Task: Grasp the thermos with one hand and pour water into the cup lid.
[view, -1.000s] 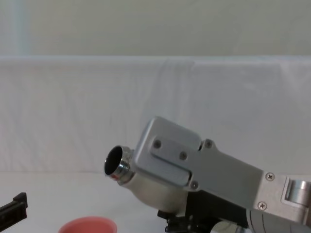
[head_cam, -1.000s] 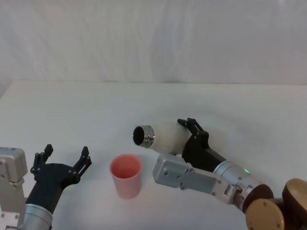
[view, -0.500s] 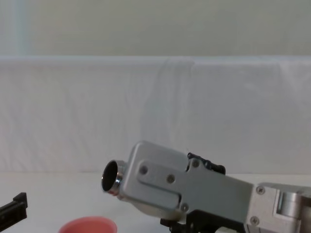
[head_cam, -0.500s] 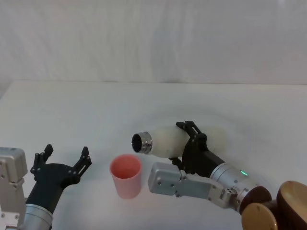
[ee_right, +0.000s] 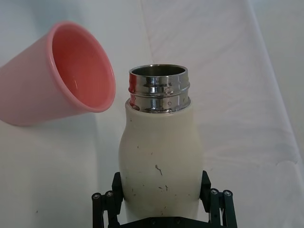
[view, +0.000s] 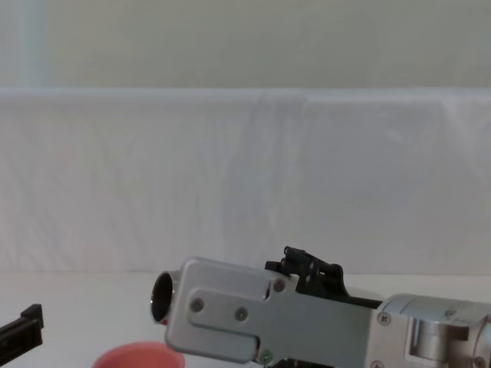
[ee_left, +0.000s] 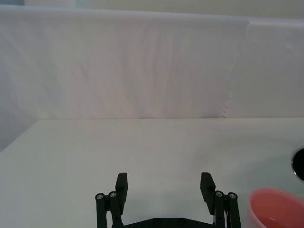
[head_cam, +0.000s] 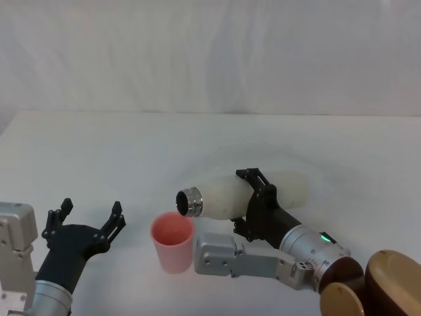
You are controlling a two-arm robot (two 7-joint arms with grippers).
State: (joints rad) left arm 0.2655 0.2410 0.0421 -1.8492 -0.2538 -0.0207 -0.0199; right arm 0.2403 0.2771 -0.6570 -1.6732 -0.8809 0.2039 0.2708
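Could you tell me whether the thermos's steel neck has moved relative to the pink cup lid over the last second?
Yes. In the head view the thermos neck has dropped lower and shifted left, closer to the stationary cup lid rim.

cream speckled thermos [ee_right: 159, 156], salmon-pink cup lid [ee_right: 61, 76].

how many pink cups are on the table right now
1. The cup lid stands upright on the table, between the open left tool and the right tool, just below the tilted thermos mouth. Nothing suggests another hidden cup.
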